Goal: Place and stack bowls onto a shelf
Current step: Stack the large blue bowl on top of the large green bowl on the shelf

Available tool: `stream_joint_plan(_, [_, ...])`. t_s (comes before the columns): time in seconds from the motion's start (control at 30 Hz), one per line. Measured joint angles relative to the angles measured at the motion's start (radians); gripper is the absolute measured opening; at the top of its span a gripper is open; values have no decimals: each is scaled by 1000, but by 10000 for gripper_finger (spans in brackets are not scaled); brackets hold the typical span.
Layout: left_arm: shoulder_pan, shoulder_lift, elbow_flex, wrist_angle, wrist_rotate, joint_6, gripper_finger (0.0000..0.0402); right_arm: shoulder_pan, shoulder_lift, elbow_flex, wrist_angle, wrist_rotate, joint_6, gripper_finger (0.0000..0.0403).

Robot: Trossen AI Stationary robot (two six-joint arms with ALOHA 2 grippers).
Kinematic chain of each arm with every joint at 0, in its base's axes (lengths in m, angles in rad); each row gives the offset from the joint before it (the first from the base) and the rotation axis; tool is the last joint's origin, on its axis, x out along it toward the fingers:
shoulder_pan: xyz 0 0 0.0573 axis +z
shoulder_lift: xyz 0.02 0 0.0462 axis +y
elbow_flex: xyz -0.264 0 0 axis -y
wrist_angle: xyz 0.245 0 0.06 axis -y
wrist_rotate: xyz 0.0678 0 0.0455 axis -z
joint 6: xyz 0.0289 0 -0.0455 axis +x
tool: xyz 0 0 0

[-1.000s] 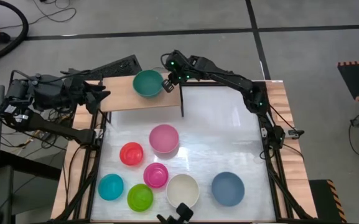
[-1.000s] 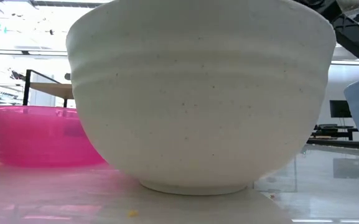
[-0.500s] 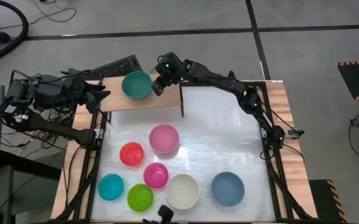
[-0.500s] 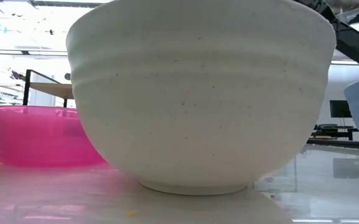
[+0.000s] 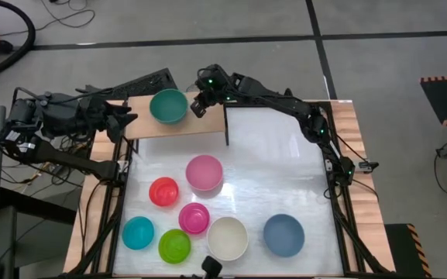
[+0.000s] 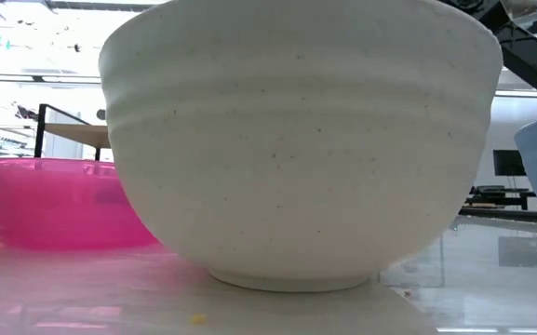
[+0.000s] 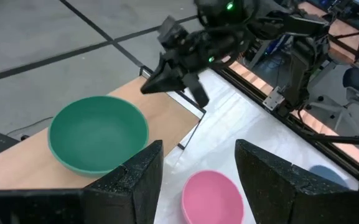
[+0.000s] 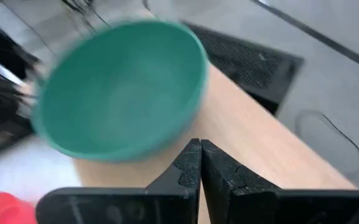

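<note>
A dark green bowl [image 5: 168,106] stands upright on the light-wood shelf [image 5: 208,124] at the table's far edge; the left wrist view shows this bowl [image 7: 98,134] too. My right gripper [image 5: 195,107] is shut, just right of the bowl's rim, and its shut fingertips [image 8: 195,149] point at the bowl [image 8: 120,90]. My left gripper [image 5: 128,118] waits open at the shelf's left end with nothing between its fingers [image 7: 132,180]. Several more bowls rest on the white tabletop. My right gripper's shut fingertips [image 8: 195,149] stand right by the right side of the green bowl's rim [image 8: 198,81], slanting down from the table's right. Whether they touch the rim I cannot tell. The bowl stands with its base on the shelf.
On the tabletop stand pink [image 5: 204,172], red [image 5: 163,191], magenta [image 5: 194,218], cyan [image 5: 138,232], lime [image 5: 174,246], cream-white [image 5: 227,238] and blue-grey [image 5: 283,235] bowls. The cream bowl [image 6: 296,140] fills the low view. The shelf has a black leg [image 5: 228,124] at its right end.
The green bowl has slid along the shelf toward the table's left, staying upright. My right gripper, shut throughout, has followed it leftward and tipped a little. My left gripper has kept still.
</note>
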State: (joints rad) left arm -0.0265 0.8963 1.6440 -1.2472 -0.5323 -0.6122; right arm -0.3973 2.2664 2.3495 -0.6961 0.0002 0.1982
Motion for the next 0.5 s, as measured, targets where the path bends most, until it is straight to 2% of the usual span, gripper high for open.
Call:
stream_joint_plan(0.23, [0, 0, 0, -1, -25, 26, 186, 6, 32, -1, 60, -27, -14, 27])
stream_joint_plan(0.37, [0, 0, 0, -1, -32, 26, 186, 19, 42, 2, 199, -52, -12, 41])
stream_joint_plan(0.5, [0, 0, 0, -1, -32, 26, 186, 23, 50, -1, 285, -100, -28, 36])
